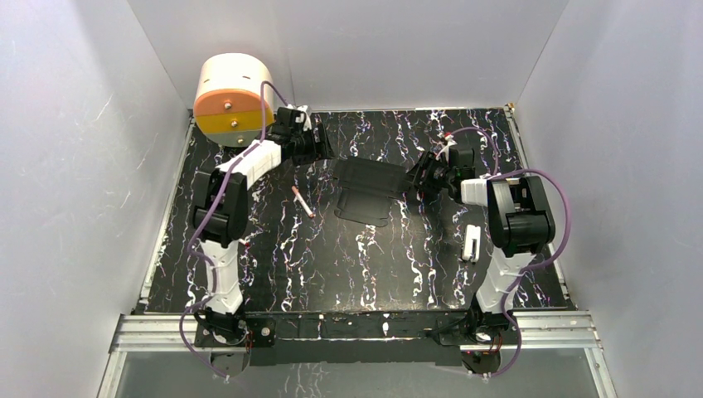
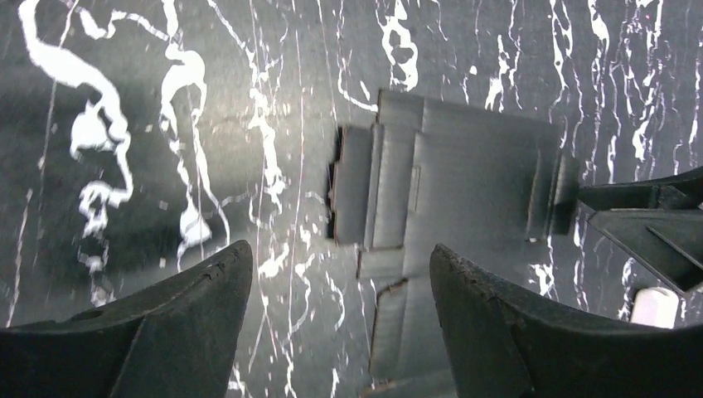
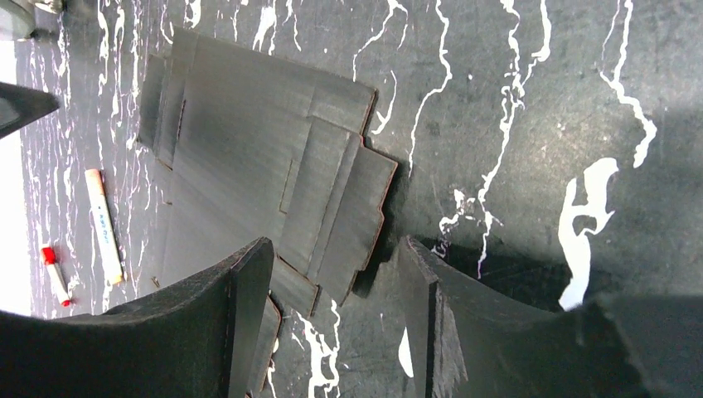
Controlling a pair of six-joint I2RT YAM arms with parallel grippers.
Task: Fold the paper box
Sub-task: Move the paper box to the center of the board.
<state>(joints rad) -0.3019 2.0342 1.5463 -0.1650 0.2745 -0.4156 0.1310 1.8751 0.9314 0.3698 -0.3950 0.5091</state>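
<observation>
The paper box (image 1: pixel 369 191) lies flat and unfolded on the marbled table, a matte black blank with creases and flaps. My left gripper (image 1: pixel 325 153) hovers off its far-left corner. In the left wrist view the left gripper (image 2: pixel 338 253) is open, and the blank (image 2: pixel 472 182) lies ahead and under the right finger (image 2: pixel 497 323). My right gripper (image 1: pixel 416 176) is at the blank's right end. In the right wrist view the right gripper (image 3: pixel 332 257) is open. The blank's end flap (image 3: pixel 348 215) reaches into the gap, and the left finger (image 3: pixel 224 315) lies over a side flap.
A white pen (image 1: pixel 303 201) lies on the table left of the blank, and a small red-capped stick (image 3: pixel 54 274) lies near it. A white block (image 1: pixel 471 242) sits by the right arm. A beige and orange drum (image 1: pixel 235 98) stands at the back left. White walls enclose the table.
</observation>
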